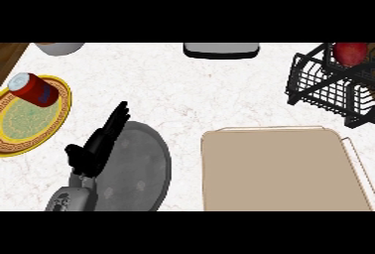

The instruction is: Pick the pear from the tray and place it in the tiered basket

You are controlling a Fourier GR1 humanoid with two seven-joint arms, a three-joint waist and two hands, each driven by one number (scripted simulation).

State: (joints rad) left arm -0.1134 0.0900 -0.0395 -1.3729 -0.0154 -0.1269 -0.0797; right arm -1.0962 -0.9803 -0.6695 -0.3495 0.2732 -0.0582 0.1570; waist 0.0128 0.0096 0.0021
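A reddish pear (351, 53) lies inside the black wire tiered basket (315, 89) at the counter's far right corner. The beige tray (282, 171) sits at the lower right, and nothing shows on it. My left hand (93, 151) rests at the lower left with its fingers straight and pointing up, over the edge of a grey round plate (139, 171). It holds nothing and is far from both the tray and the basket. My right hand shows nowhere in the head view.
A yellow-rimmed plate (18, 134) at the left edge carries a red can (33, 89). A white bowl (60, 47) is at the far left, and a dark-rimmed white object (221, 49) sits at the far middle. A wooden edge (9, 57) borders the top left corner.
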